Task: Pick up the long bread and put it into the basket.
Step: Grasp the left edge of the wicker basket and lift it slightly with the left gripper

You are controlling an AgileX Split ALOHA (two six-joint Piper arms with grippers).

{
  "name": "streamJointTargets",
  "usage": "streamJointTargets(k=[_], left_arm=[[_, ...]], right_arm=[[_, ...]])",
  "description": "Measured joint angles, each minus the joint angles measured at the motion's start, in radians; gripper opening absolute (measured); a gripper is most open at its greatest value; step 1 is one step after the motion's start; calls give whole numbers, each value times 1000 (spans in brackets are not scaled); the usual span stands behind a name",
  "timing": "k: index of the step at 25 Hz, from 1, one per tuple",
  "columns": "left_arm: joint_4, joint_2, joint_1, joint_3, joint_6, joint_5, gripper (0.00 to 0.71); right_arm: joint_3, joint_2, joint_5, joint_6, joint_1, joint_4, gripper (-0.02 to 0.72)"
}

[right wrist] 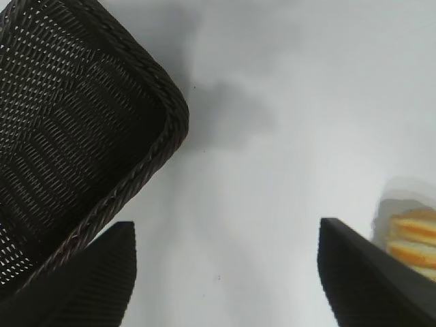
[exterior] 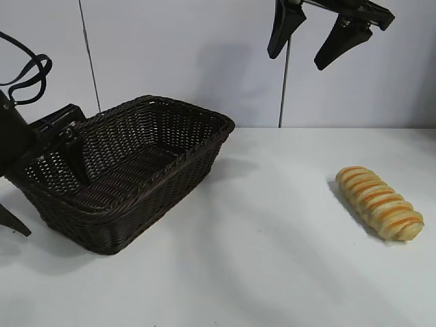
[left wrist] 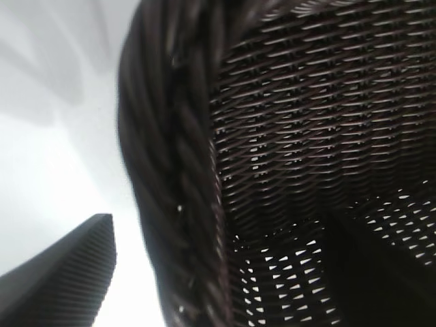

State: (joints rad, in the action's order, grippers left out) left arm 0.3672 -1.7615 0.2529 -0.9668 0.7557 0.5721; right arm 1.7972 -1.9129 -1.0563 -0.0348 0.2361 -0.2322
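The long bread (exterior: pixel 379 202), a pale ridged loaf with orange stripes, lies on the white table at the right; its end also shows in the right wrist view (right wrist: pixel 412 242). The basket (exterior: pixel 204 116), dark woven wicker, stands at the left. My right gripper (exterior: pixel 306 48) hangs high above the table between basket and bread, open and empty (right wrist: pixel 228 272). My left gripper (exterior: pixel 54 204) is open astride the basket's near left rim (left wrist: pixel 177 170), one finger inside the basket and one outside. Neither finger presses the rim.
The white table (exterior: pixel 272 259) lies bare between the basket and the bread. A pale wall with a vertical seam (exterior: pixel 283 95) stands behind. The basket's corner (right wrist: pixel 170 109) lies below and to one side of my right gripper.
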Motion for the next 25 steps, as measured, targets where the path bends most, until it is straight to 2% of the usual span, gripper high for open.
streamJointTargets(k=[9, 10, 11, 17, 25], left_arm=[[2, 0, 0, 0, 0, 4, 281], [2, 0, 0, 0, 0, 4, 281], [2, 0, 0, 0, 0, 5, 237], [5, 0, 0, 0, 5, -2, 100], [13, -1, -1, 0, 2, 11, 98]], right_arm=[[0, 0, 0, 0, 0, 0, 538], [0, 0, 0, 0, 0, 0, 538], [0, 0, 0, 0, 0, 0, 538], [0, 0, -1, 0, 0, 0, 538], [0, 0, -1, 0, 0, 0, 538]])
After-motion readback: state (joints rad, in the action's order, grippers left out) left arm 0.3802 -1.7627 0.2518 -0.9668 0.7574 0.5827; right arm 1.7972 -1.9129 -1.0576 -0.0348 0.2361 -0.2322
